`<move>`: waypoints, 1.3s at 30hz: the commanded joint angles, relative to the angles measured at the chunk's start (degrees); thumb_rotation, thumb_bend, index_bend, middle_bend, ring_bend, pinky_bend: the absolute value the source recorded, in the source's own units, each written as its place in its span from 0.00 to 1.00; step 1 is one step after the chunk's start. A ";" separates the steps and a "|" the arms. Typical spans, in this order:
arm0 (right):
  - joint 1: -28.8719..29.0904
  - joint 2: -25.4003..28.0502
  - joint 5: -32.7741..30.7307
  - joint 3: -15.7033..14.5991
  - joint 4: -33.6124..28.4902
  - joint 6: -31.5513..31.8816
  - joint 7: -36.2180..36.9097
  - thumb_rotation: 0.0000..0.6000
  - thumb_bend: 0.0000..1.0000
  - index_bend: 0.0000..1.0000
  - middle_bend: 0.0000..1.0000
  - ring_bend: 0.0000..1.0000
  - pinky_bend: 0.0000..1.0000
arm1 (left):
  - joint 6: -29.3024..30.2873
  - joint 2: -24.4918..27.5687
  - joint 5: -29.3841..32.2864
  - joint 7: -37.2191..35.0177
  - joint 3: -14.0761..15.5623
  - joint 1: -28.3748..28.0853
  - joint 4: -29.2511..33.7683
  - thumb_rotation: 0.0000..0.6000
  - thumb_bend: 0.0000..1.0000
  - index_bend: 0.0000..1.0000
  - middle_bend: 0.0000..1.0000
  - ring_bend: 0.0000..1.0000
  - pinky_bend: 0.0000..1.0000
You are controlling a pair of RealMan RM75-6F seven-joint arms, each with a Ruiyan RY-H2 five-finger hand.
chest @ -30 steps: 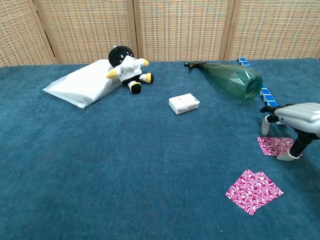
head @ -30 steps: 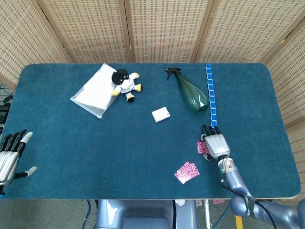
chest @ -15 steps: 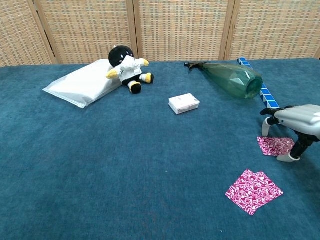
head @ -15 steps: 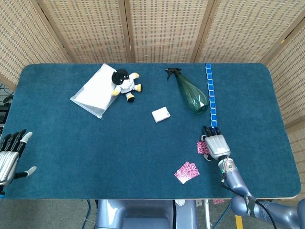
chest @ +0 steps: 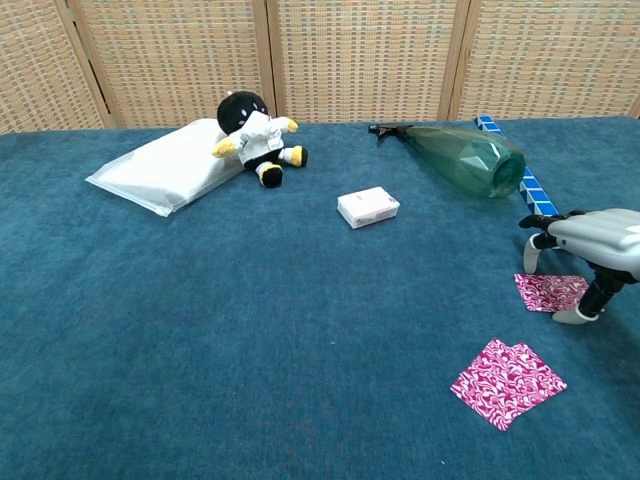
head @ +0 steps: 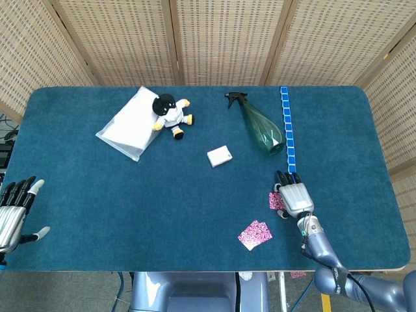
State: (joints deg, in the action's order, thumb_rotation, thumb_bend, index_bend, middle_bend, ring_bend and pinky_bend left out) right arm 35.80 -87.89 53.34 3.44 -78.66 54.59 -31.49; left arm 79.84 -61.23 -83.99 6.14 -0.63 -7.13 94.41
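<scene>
Pink patterned card [chest: 552, 291] lies flat at the tabletop's [head: 97, 195] near right, under your right hand [chest: 585, 250], whose fingers arch down around it, holding nothing. A second pink card [chest: 507, 382] lies nearer. Your left hand [head: 12, 211] hangs spread, over the tabletop's near left.

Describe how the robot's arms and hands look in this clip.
The right hand has a pale silver-grey back, black fingertips and a light thumb tip. Its arm is glossy blue-grey, in rounded segments, with a thin black cable running along it. The left hand, at the frame's edge, has a ribbed silver back, black fingers and white tips on two digits; its arm is out of view.
</scene>
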 commanded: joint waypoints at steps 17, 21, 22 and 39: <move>-0.75 -0.36 2.54 -0.17 -0.07 0.80 0.71 1.00 0.31 0.54 0.00 0.00 0.00 | 0.00 -0.01 0.02 0.02 -0.01 0.00 -0.02 1.00 0.00 0.00 0.00 0.00 0.00; -0.86 -0.27 2.64 -0.16 -0.18 0.78 0.72 1.00 0.31 0.54 0.00 0.00 0.00 | 0.03 -0.03 -0.03 -0.02 0.00 0.01 -0.07 1.00 0.00 0.00 0.00 0.00 0.00; -0.89 -0.25 2.69 -0.15 -0.21 0.76 0.74 1.00 0.31 0.54 0.00 0.00 0.00 | 0.04 -0.03 -0.04 -0.03 0.00 0.01 -0.08 1.00 0.00 0.00 0.00 0.00 0.00; -1.38 0.52 4.13 -0.15 -1.32 1.14 0.84 1.00 0.31 0.55 0.00 0.00 0.00 | 0.01 -0.02 0.00 0.07 -0.01 0.01 -0.04 1.00 0.00 0.00 0.00 0.00 0.00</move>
State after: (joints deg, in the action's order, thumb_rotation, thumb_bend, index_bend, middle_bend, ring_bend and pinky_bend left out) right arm 34.44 -87.40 57.44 3.28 -79.95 55.71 -30.64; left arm 79.86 -61.25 -83.99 6.21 -0.64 -7.12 94.37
